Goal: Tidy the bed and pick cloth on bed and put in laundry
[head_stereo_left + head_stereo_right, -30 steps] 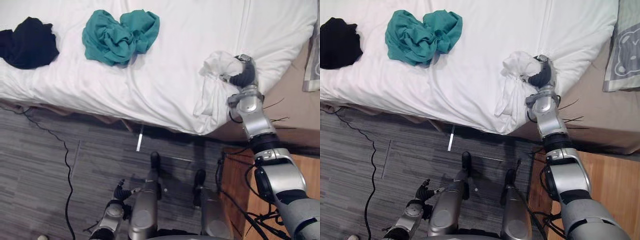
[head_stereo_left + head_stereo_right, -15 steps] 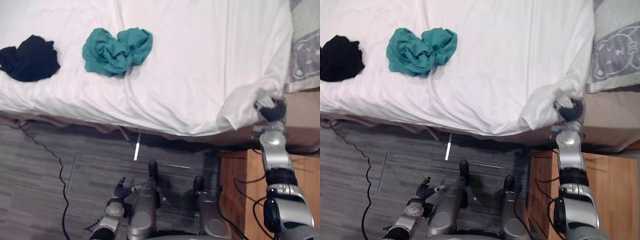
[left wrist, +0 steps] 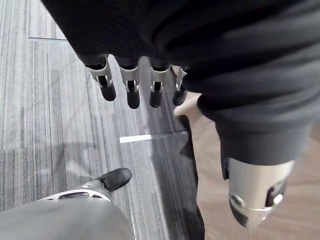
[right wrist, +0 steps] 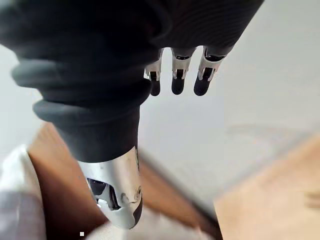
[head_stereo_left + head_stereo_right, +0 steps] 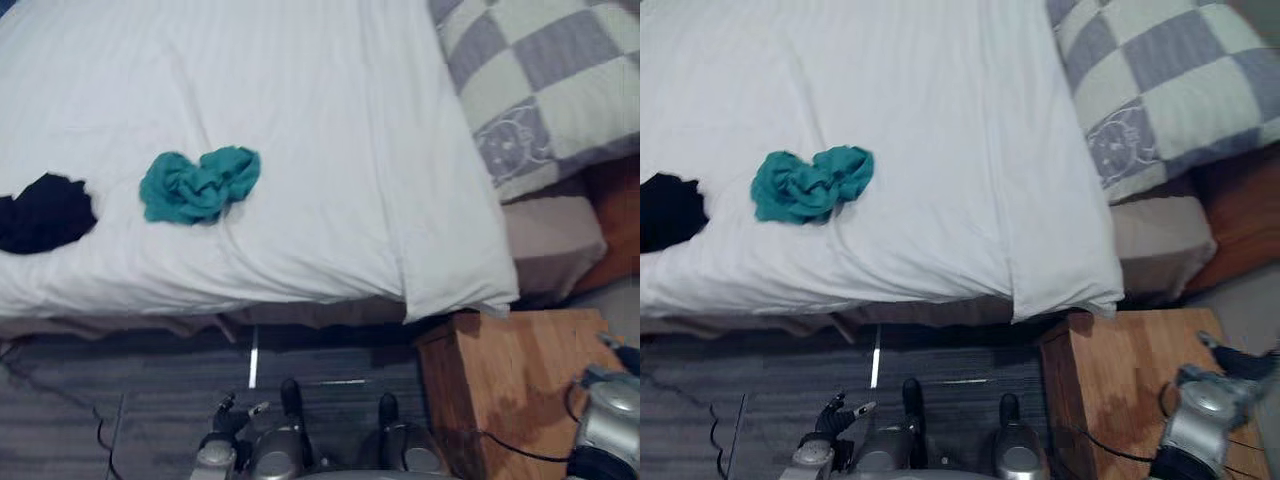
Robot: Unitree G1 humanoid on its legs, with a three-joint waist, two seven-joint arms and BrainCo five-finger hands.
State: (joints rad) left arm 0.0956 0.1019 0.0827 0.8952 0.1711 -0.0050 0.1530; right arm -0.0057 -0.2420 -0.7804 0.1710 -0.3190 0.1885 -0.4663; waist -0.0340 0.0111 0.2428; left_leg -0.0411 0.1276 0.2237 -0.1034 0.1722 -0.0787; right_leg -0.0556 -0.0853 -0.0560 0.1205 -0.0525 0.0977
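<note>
The crumpled teal cloth (image 5: 198, 185) lies on the white bed (image 5: 330, 120), with a black cloth (image 5: 42, 212) nearby to its left. Both look soft and light, so pinch a raised fold. Your left hand (image 3: 165, 35) and right hand (image 4: 100, 55) have relaxed fingers and hold nothing.

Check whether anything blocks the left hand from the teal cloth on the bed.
Nothing visible does. The left hand hangs open low over the floor; bare white duvet lies between the bed's near edge and the teal cloth. The black cloth sits aside.
</note>
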